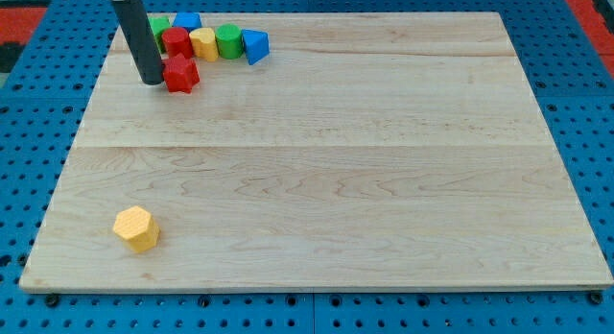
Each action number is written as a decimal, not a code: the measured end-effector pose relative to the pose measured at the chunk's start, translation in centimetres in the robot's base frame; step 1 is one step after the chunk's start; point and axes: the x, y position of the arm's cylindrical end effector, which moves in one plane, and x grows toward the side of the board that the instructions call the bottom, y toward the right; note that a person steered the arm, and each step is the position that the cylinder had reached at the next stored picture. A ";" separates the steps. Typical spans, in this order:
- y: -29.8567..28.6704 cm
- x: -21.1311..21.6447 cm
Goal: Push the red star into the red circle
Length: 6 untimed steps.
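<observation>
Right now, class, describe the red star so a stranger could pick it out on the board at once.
Start at the wooden board and go to the cluster of blocks near its top-left corner. The red star sits just below that row, beside my tip on the tip's right in the view. Unlike the red circle above it, it has pointed arms.

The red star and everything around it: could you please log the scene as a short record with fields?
red star: near the view's top left, just below the red circle
my tip: at the star's left side, close or touching
cluster: green block, blue block, yellow block, green cylinder, blue triangle
yellow hexagon: alone, bottom left
</observation>
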 end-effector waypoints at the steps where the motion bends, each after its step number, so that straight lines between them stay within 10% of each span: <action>1: 0.4 3.0; 4: 0.1 -2.8; 6: 7.7 4.7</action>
